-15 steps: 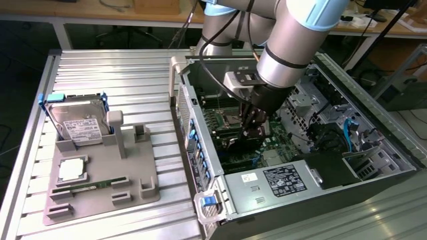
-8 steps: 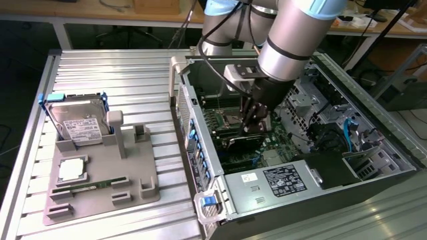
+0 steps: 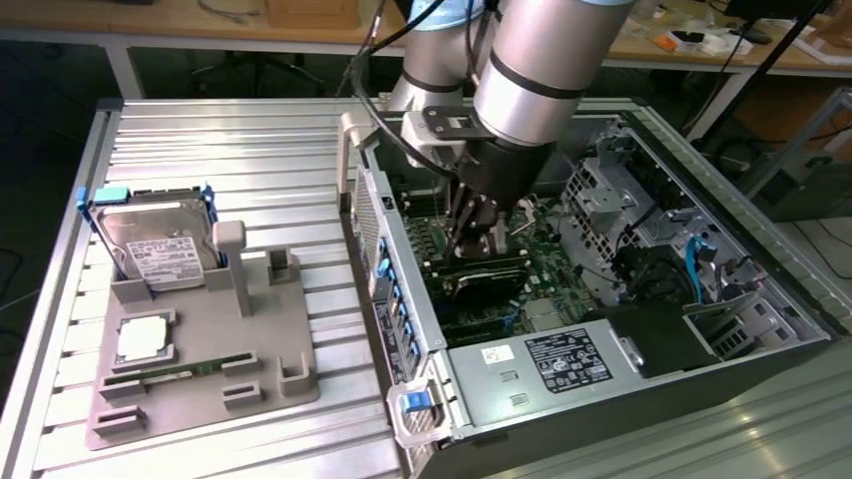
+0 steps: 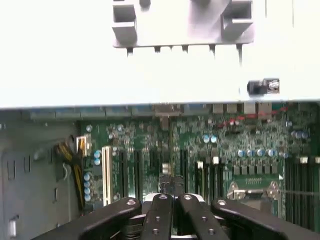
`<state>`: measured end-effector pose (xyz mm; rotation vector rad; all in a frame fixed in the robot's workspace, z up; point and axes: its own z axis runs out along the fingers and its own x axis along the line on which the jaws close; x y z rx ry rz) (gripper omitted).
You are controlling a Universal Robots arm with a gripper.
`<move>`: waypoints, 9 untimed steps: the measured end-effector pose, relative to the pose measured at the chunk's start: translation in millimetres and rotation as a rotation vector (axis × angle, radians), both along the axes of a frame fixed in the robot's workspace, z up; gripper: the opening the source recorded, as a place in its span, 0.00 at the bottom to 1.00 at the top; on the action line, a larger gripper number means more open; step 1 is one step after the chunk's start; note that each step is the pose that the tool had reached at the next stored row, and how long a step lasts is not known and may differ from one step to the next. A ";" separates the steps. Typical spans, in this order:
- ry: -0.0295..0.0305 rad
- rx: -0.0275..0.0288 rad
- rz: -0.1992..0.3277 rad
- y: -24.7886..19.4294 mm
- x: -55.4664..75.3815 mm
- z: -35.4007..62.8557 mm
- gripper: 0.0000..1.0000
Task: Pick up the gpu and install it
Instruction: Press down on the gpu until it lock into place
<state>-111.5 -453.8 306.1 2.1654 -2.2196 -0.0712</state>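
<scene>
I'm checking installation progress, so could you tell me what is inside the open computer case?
Inside the computer case, the end effector reaches down over the green motherboard. A black-topped card sits below it; the slot underneath is covered.

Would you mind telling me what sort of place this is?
Probably a robotics lab: an open computer case on a ribbed metal table, a grey parts fixture, and cluttered workbenches behind.

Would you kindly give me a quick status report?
Gripper inside the computer case, shut. Gpu below it on the motherboard. Nothing blocking.
</scene>
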 end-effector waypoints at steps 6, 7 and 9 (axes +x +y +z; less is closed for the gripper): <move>0.0001 0.0000 0.000 0.2 -28.3 0.0 0.11; 0.0001 0.0000 0.000 0.2 -32.7 0.0 0.11; -0.0001 0.0002 0.000 0.2 -37.7 -0.1 0.11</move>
